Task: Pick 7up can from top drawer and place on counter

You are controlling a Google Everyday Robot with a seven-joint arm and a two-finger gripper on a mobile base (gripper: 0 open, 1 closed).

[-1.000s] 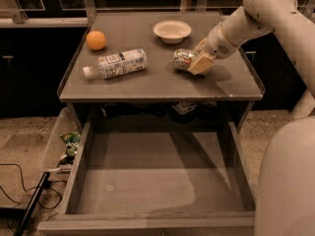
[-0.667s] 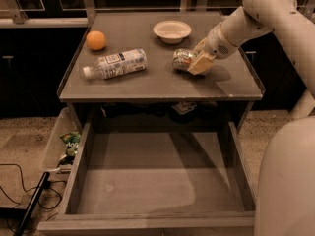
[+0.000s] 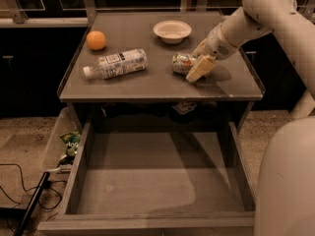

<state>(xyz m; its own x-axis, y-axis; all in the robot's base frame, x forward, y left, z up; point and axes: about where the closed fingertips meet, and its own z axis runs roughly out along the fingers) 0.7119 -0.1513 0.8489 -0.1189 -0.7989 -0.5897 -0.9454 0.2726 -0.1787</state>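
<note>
End effector [image 3: 196,67] at can [image 3: 180,63], on counter [image 3: 147,86]

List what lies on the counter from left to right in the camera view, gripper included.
From the left: clear plastic bottle → 7up can → gripper, at the can's right end. Left out: the orange, which sits behind the bottle's span, and the bowl, behind the can's.

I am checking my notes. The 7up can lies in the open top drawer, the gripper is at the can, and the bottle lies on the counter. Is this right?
Wrong in one point: the camera view shows the 7up can lying on the counter, not in the top drawer. The gripper is at it, and the bottle lies there too.
</note>
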